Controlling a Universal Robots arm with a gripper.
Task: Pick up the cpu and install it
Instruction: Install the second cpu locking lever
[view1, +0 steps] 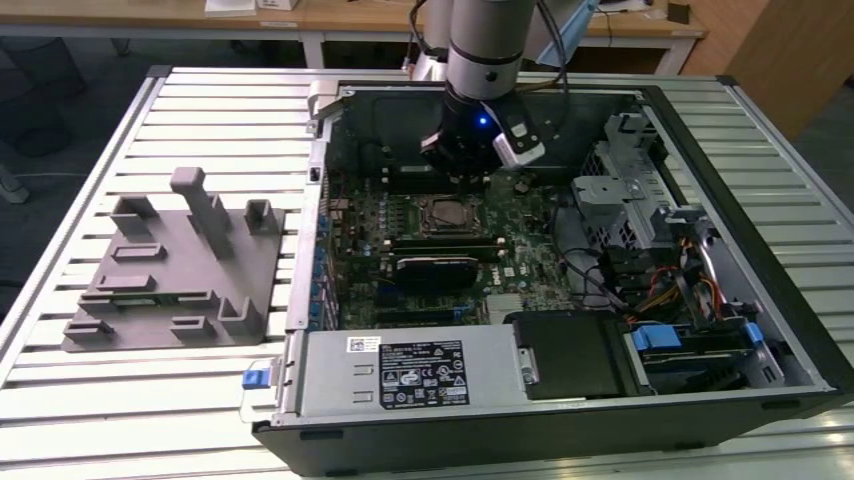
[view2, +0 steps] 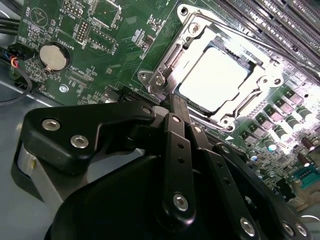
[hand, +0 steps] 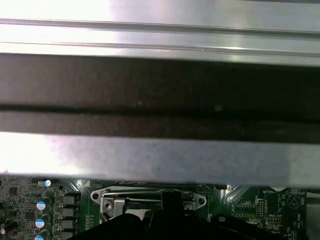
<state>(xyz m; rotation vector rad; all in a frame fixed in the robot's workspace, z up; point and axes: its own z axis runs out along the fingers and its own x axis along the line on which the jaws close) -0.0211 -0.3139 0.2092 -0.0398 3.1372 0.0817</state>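
1. CPU (view2: 214, 80) sits flat in the socket frame (view2: 165, 67) on the green motherboard (view2: 115, 35); pale matte silver square top.
2. Gripper (view2: 172, 102) hovers just above the frame edge, holding nothing; I can't tell its opening.
3. I'd stay vertical, avoid nudging the chip.

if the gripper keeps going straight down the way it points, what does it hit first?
Most likely the socket frame on the motherboard, near its edge, with the cpu already seated inside it. The gripper points down at that edge; depth is hard to judge.
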